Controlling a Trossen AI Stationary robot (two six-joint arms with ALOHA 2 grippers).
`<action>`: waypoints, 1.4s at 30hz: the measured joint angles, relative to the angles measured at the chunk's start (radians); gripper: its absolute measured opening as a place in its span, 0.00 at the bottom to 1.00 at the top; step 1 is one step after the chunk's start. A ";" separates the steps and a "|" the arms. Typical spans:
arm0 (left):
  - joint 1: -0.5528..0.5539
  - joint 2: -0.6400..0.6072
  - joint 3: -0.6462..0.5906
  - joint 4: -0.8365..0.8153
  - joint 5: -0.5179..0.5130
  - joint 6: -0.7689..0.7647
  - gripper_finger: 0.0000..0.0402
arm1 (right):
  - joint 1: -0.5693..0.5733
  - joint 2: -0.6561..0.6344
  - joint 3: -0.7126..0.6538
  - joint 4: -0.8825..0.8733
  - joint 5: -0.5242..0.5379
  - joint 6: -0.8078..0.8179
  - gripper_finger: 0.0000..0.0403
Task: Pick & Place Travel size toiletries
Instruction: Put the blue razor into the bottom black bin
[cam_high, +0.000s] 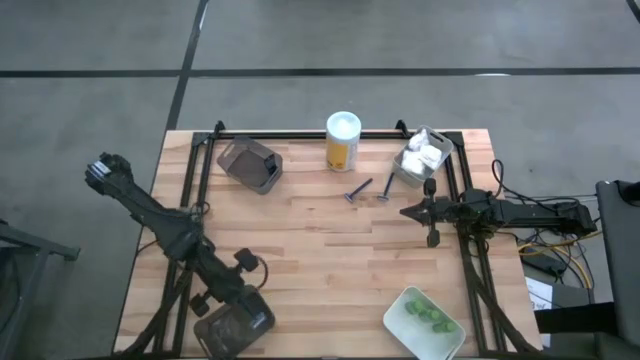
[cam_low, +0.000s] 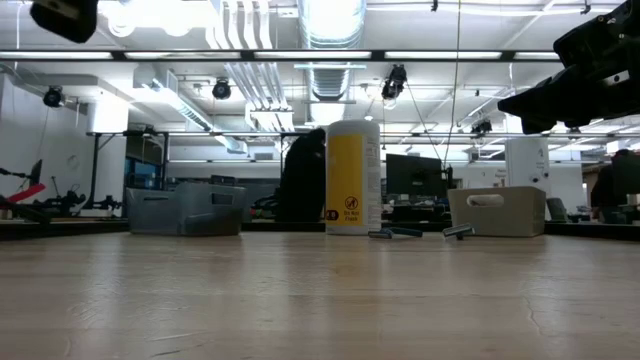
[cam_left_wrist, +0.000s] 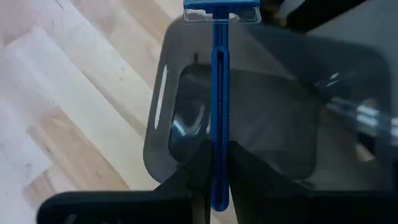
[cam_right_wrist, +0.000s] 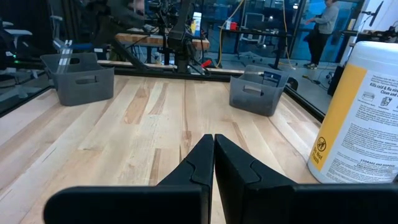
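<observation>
At the table's near left corner the left gripper (cam_high: 243, 300) hangs over a dark brown tray (cam_high: 235, 325), its arm running in from the far left, bent at the elbow and stretched toward that corner; the left wrist view shows its fingers (cam_left_wrist: 198, 163) clamped on the blue handle of a razor (cam_left_wrist: 220, 112), whose head points away from the wrist above the tray's (cam_left_wrist: 168, 124) rim. Farther back on the left stands a second dark tray (cam_high: 251, 163). At the middle of the far edge stands the yellow bottle (cam_high: 343, 141) with its white cap; its label carries small print, of which only "Do Not Flush" under a round symbol (cam_low: 350, 208) and, in the right wrist view, "Clean and" (cam_right_wrist: 390, 104) can be made out. Just right of the bottle two more razors (cam_high: 371, 189) lie on the wood. Beyond them a pale tray (cam_high: 423, 156) holds white packets (cam_high: 428, 150). The right gripper (cam_high: 408, 211) hovers near that tray, its arm lying level from the right edge, fingers (cam_right_wrist: 200, 163) pressed together on nothing. At the near right, another pale tray (cam_high: 423, 322) holds green pieces (cam_high: 427, 314)
</observation>
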 joint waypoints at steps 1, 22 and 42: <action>-0.012 0.012 0.000 -0.003 -0.022 -0.001 0.09 | 0.000 0.000 0.000 0.000 0.000 0.000 0.02; -0.086 0.228 0.038 -0.149 -0.176 0.061 0.09 | 0.000 0.000 0.000 0.000 0.000 0.000 0.02; -0.094 0.358 0.147 -0.153 -0.175 0.085 0.11 | 0.000 0.000 0.000 0.000 0.000 0.000 0.02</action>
